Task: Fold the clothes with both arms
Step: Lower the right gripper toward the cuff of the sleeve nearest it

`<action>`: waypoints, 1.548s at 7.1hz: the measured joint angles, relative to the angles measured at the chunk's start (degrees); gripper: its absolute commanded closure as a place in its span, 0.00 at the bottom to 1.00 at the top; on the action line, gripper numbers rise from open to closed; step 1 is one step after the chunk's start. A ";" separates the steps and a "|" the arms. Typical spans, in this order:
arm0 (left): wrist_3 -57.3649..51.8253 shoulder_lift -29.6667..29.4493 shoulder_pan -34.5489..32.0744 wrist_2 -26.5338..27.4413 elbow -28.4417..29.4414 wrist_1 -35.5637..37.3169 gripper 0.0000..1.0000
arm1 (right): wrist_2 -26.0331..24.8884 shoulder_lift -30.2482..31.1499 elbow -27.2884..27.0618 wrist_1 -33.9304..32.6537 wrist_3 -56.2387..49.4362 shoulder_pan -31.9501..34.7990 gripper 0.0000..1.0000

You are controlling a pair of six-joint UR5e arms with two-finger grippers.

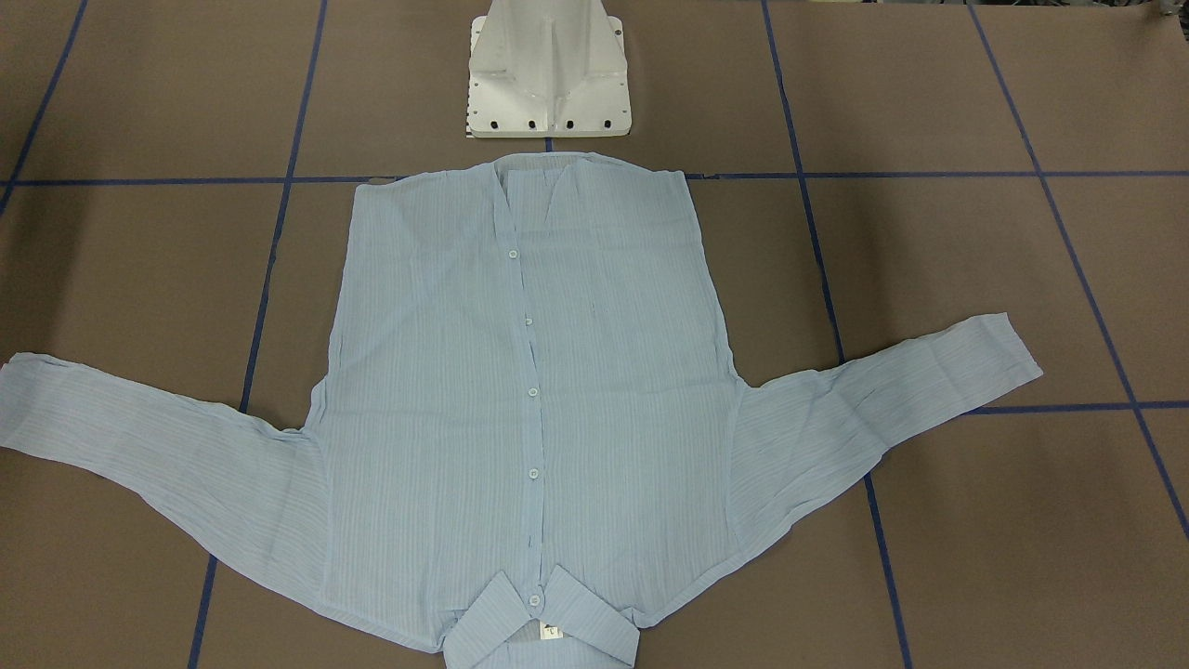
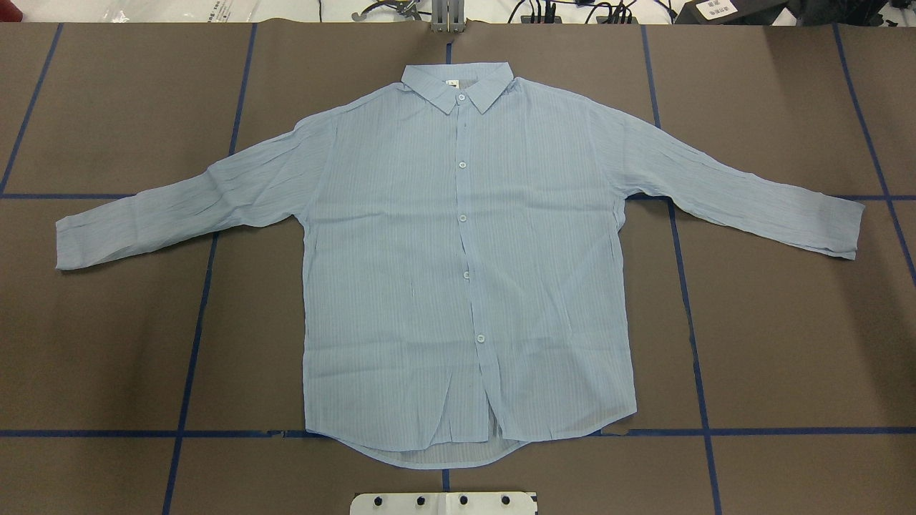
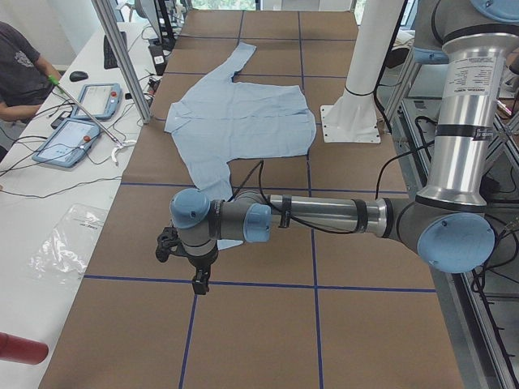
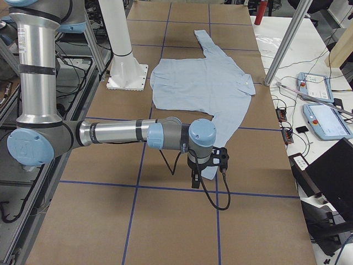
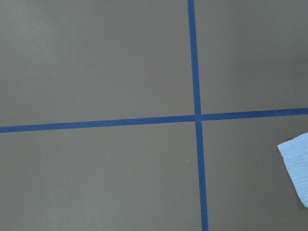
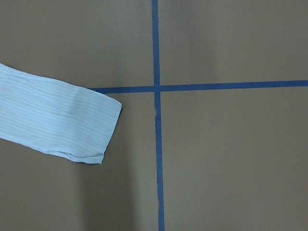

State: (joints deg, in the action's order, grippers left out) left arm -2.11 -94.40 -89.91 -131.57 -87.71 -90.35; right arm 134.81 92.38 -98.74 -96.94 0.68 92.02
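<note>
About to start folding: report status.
Left gripper, right gripper above brown table, open or shut unclear. Pale-blue striped collared shirt flat, unfolded, sleeves spread. Nothing on the shirt.

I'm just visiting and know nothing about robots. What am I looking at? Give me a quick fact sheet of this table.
item: shirt, pale blue, finely striped, long-sleeved
state: spread flat on the table, front up, buttoned, not yet folded
collar: at the end away from the robot
sleeves: both stretched out sideways
left gripper: raised over the table beside one cuff; open or shut, cannot tell
right gripper: raised beside the other cuff; cannot tell either
</note>
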 measured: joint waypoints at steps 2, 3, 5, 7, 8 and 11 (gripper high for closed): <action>0.06 0.00 0.00 -0.02 0.00 0.00 0.00 | -0.03 -0.01 -0.24 -0.02 0.16 0.00 0.00; 0.06 -0.01 -0.03 -0.08 0.00 -0.04 0.00 | 0.03 -0.01 -0.16 -0.08 0.24 -0.02 0.00; 0.49 -0.73 -0.03 -0.18 0.00 -1.34 0.00 | 0.22 0.00 0.18 -0.14 0.23 -0.09 0.00; 0.56 -3.37 0.02 -0.31 -0.05 -4.22 0.00 | 0.29 -1.30 0.19 -0.03 0.29 -0.22 0.00; 0.46 -4.24 0.43 -0.44 0.06 -7.89 0.00 | 0.39 -3.17 0.15 0.09 0.61 -0.55 0.00; 0.67 -0.07 1.73 -0.60 1.44 -24.82 0.00 | 0.63 -5.84 6.48 11.22 1.50 -5.02 0.00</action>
State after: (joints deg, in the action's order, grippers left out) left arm -1.44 -94.47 -88.18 -132.17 -86.28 -115.17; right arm 135.45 86.54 -92.26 -85.72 2.17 87.00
